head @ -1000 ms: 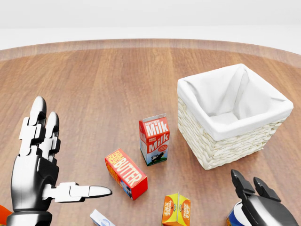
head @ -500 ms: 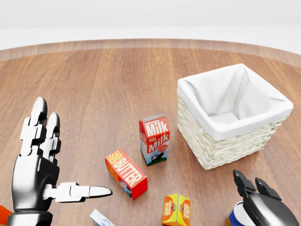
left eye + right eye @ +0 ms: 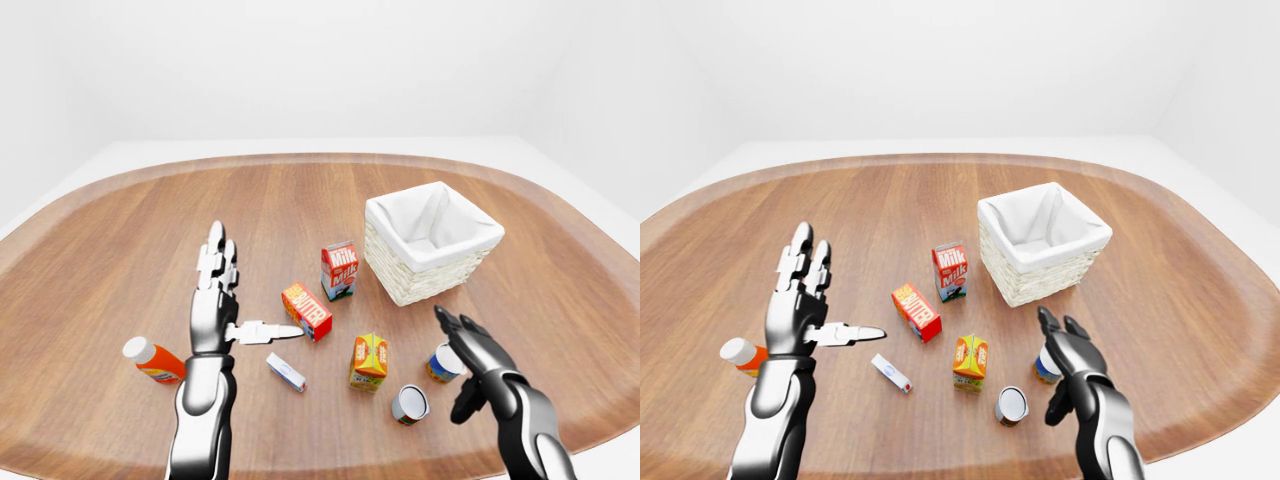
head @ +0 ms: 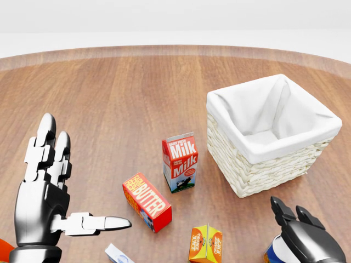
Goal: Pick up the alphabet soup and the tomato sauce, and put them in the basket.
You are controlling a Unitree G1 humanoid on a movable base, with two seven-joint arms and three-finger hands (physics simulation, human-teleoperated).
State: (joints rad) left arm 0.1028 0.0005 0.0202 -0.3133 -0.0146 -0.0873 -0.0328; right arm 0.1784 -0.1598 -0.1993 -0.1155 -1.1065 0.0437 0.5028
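Two cans are what matter here, and neither is in the basket (image 3: 410, 285) yet. The first can (image 3: 438, 364) stands near the bottom right of the left-eye view, just beside the right hand (image 3: 480, 362). The other can (image 3: 409, 403) stands upright a little lower and to the left, lid facing up. I honestly can't read the labels, so no idea which is the soup and which the sauce.

As for what's changed over the last second: barely anything. In the head view the right hand sank a touch, then crept back up, and it's still parked right next to the first can. Its fingers are spread wide, not wrapped around anything. The can hasn't budged. The left hand (image 3: 213, 300) hasn't moved either; it's held flat and open above the table (image 3: 120, 240), thumb sticking out toward the butter (image 3: 307, 311), holding nothing.

The milk (image 3: 339, 270), juice (image 3: 369, 361) and bottle (image 3: 152, 360) are all sitting where they were.

So my read: it's lining up the first grab, not yet closing. Basket is near, up and left of that hand.
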